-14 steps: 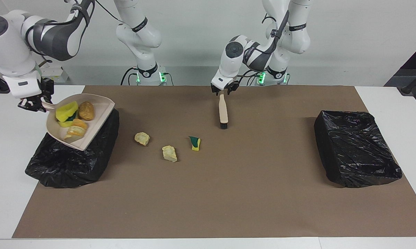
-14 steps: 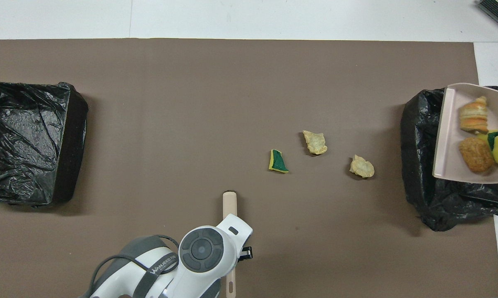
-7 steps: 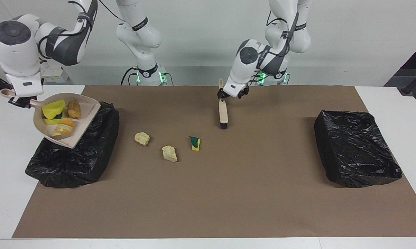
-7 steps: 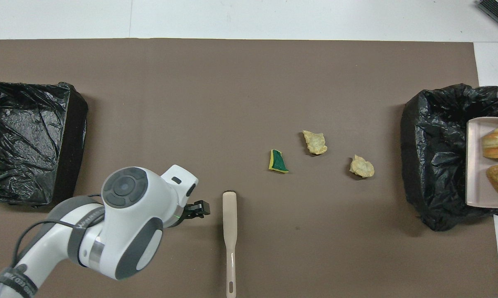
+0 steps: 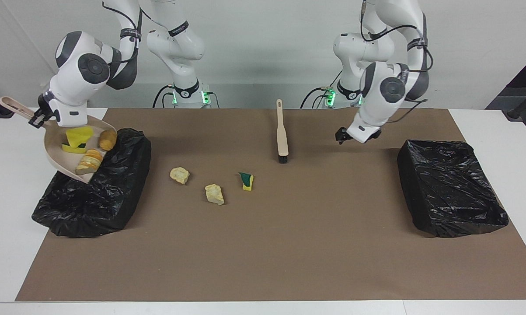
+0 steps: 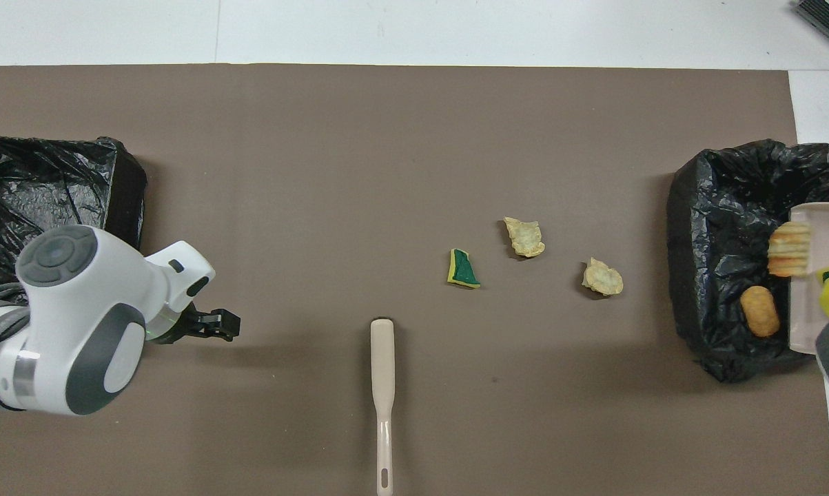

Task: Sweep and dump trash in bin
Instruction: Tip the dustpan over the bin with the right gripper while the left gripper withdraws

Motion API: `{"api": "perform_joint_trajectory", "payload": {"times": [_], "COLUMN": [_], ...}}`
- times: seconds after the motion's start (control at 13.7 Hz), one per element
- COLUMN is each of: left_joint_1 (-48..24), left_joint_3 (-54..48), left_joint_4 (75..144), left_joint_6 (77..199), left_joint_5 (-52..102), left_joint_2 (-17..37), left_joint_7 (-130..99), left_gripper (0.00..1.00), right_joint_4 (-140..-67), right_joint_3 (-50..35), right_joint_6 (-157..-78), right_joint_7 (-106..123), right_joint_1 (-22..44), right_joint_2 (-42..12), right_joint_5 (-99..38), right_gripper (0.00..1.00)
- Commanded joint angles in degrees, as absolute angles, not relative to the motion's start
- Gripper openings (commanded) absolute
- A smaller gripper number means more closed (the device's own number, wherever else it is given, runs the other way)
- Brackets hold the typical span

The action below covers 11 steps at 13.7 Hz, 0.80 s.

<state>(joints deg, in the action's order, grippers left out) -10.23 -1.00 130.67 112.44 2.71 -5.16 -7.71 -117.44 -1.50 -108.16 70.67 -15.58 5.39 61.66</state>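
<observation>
**A:** How did the jaws stand when you looked?

**B:** The right gripper point(image 5: 39, 120) was clamped on the handle of the dustpan point(image 5: 57, 154), holding it tilted above the bin point(image 5: 114, 192) at the right arm's end of the table. The left gripper point(image 5: 342, 137) had its jaws apart and held nothing; it hung over the brown mat point(image 5: 289, 245), between the brush point(image 5: 282, 131) and the second bin point(image 5: 451, 188).

**A:** And the trash?

**B:** Split up. In the dustpan I saw a yellow sponge bit point(image 5: 79, 135) and a layered bread piece point(image 5: 89, 161) at the lower lip. A brown roll point(image 5: 107, 139) sat at the pan's edge over the bin's liner; from above it showed against the black liner. Three pieces lay on the mat beside that bin: a beige chunk point(image 5: 179, 175) nearest it, another beige chunk point(image 5: 214, 194), then a green-backed sponge bit point(image 5: 246, 180).

**A:** The brush?

**B:** Flat on the mat, bristles pointing away from the robots, just nearer the robots than the green-backed bit.
</observation>
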Motion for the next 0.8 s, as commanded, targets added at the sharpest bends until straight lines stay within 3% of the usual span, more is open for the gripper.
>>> {"api": "perform_joint_trajectory", "payload": {"times": [0.0,0.22,0.73], "left_joint_1": [-4.59,0.34,1.49], "left_joint_3": [-1.67,-1.58,-1.49], "left_joint_4": [130.08,126.05,108.31], "left_joint_6": [111.53,109.69,95.39], "left_joint_5": [1.67,1.67,-1.23], "left_joint_2": [-6.94,-8.7,-8.88], "left_joint_7": [-0.56,7.01,12.39], "left_gripper": [1.0,1.0,1.0], "right_joint_4": [-118.65,-118.65,-120.41], "right_joint_3": [-1.67,-1.67,-2.64], "right_joint_6": [-107.93,-106.35,-104.77], "right_joint_7": [70.13,70.84,70.66], "right_joint_1": [-17.05,-16.97,-13.71], "right_joint_2": [7.29,8.87,10.72], "right_joint_5": [65.21,66.09,77.94], "right_gripper": [0.0,0.0,0.0]}}
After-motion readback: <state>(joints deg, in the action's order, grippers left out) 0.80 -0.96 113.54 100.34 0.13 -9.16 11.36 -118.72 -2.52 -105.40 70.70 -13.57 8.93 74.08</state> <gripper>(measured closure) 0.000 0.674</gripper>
